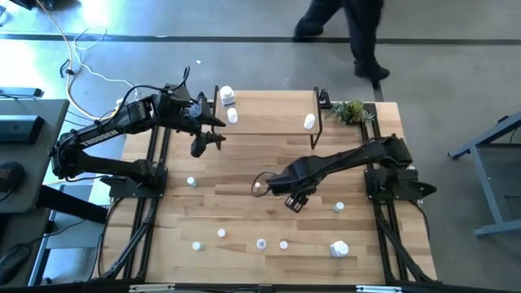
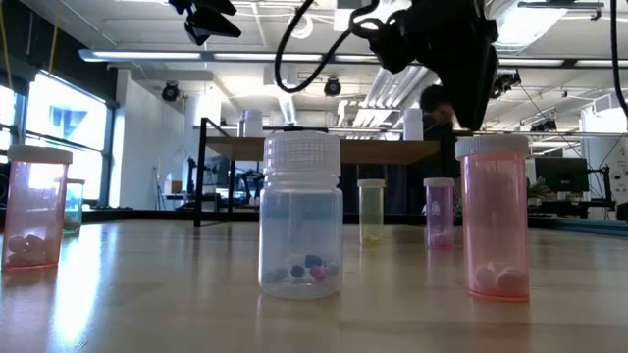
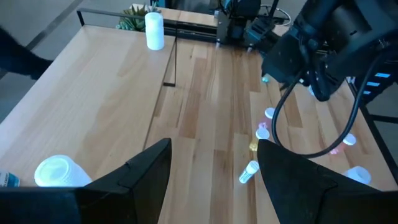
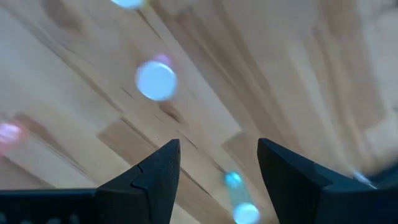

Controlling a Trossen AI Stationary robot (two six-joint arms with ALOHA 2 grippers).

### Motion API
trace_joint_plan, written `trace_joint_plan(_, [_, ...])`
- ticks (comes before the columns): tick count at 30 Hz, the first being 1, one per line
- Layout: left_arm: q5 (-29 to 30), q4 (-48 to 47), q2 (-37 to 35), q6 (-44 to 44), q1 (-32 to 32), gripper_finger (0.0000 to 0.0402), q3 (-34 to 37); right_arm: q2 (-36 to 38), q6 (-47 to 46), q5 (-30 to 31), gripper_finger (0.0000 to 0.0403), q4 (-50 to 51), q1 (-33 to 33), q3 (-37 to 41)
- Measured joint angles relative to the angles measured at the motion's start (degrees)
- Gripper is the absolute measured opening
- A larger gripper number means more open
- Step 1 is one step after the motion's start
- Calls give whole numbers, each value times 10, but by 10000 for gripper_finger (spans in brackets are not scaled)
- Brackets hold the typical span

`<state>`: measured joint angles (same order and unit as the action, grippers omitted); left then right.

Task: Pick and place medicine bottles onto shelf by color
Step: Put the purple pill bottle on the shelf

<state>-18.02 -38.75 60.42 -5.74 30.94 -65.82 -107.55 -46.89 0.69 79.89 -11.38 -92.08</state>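
The wood-plank counter (image 1: pixel 244 179) filled most of the scene, with a black frame bolted along each side. At its far edge stood the shelf (image 1: pixel 269 112), a low light-wood board on thin black legs. Three white bottles were on it: two (image 1: pixel 227 96) close together at its left end and one (image 1: pixel 309 122) nearer the right end. A small green plant (image 1: pixel 350 111) sat just past the shelf's right end.

The left arm reached in from the left, and its tool (image 1: pixel 213 130) hung by the shelf's left end with its fingers spread and nothing between them. The right arm stretched from the right side toward the middle of the counter, and its tool (image 1: pixel 262 185) hung over the planks with fingers likewise spread and empty, a small bottle just beside the tips.

The rest of the bottles were scattered over the near half of the counter, well apart. From table height, a clear one with a white ribbed cap (image 2: pixel 301 216) stood closest, coloured pills in its bottom. A pink one (image 2: pixel 496 218) stood to its right and another pink one (image 2: pixel 35 206) at the left edge. A yellowish one (image 2: pixel 371 210) and a purple-pink one (image 2: pixel 440 212) stood farther back.

A person (image 1: pixel 350 32) in dark trousers stood on the floor beyond the counter.
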Motion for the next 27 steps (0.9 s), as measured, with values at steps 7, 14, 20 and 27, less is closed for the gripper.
trace_joint_plan(7, [2,0,0,1,0,229,0,6,-22,-1,206,-137,-3,38])
trace_joint_plan(14, [2,0,0,1,0,229,0,6,-36,-1,206,-176,-7,77])
trace_joint_plan(20, [2,0,0,1,0,229,0,6,-55,-3,206,-229,-7,120])
trace_joint_plan(27, [2,0,0,1,0,229,0,6,-72,-12,200,-249,-7,151])
